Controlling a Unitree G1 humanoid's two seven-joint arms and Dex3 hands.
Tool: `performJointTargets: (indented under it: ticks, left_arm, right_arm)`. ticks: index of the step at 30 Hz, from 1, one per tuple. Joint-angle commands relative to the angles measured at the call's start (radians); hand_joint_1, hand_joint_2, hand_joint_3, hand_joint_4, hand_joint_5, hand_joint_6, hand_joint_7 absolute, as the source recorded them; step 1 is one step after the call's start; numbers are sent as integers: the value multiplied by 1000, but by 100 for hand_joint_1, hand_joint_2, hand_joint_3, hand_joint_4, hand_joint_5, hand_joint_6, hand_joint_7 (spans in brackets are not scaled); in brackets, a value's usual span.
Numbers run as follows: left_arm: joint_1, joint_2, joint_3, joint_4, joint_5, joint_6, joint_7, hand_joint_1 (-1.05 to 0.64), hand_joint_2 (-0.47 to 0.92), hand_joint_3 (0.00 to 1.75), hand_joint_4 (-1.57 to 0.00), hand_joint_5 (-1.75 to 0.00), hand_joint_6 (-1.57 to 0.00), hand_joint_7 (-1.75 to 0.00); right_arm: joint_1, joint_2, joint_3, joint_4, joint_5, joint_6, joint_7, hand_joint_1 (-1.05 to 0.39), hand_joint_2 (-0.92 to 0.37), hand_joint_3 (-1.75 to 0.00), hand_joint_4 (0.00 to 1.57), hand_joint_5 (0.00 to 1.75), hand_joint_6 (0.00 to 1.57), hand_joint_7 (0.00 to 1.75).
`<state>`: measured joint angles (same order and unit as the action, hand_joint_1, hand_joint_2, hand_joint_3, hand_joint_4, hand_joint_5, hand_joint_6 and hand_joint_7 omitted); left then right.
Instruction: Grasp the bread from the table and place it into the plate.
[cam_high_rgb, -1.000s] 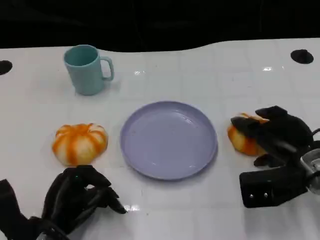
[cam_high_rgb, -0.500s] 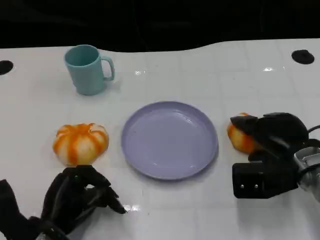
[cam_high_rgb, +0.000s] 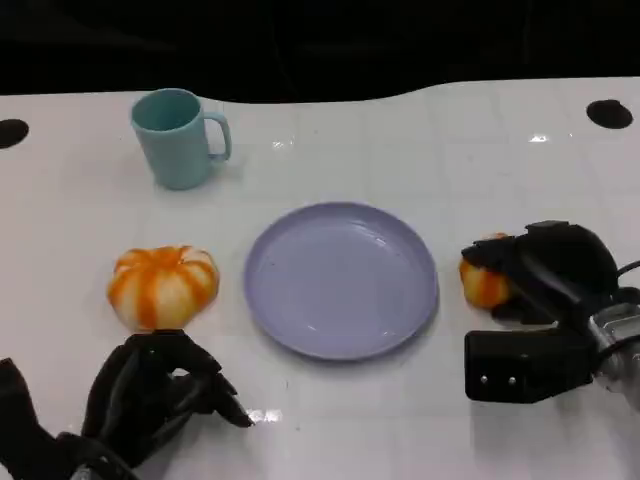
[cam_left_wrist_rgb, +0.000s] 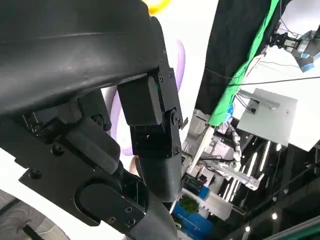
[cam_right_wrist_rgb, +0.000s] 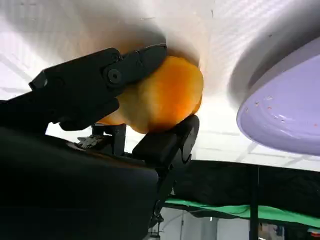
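Observation:
A small orange bread (cam_high_rgb: 482, 283) lies on the white table just right of the lilac plate (cam_high_rgb: 340, 280). My right hand (cam_high_rgb: 555, 270) covers it from the right, leaving its left part showing. In the right wrist view the fingers (cam_right_wrist_rgb: 95, 82) wrap the bread (cam_right_wrist_rgb: 160, 97) from both sides, and the plate (cam_right_wrist_rgb: 285, 105) lies close beside it. A second, larger orange-and-white bread (cam_high_rgb: 162, 286) sits left of the plate. My left hand (cam_high_rgb: 150, 395) hovers near the front left edge with its fingers curled in on nothing.
A teal mug (cam_high_rgb: 178, 138) stands at the back left. Black round holes (cam_high_rgb: 610, 113) mark the table's far right and far left. The table's far edge runs along a dark background.
My right hand has come down and closed around the right bread, hiding more of it. The left hand has stayed put.

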<state>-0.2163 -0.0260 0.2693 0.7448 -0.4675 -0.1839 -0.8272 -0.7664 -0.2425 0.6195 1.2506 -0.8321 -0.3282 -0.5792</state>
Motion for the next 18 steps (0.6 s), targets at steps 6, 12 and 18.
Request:
performJointTargets:
  ticks: [6,12,18]
  left_arm:
    - [12,12,0,-10,6,-3,11,-105,60,0,-157,-58,-157,-34]
    - [11,12,0,-8,5,-3,8,-105,60,0,-157,-58,-157,-35]
    - [11,12,0,-10,4,3,12,-105,60,0,-157,-58,-157,-34]
  right_arm:
    - [0,-4,36,38,-27,33,-116,-18,-62,-72,90,175,78,157]
    - [-2,-6,25,37,-14,8,-182,-15,-53,-71,92,175,82,153]
    - [-6,-3,9,37,2,-12,-208,-10,-39,-90,94,175,81,157]
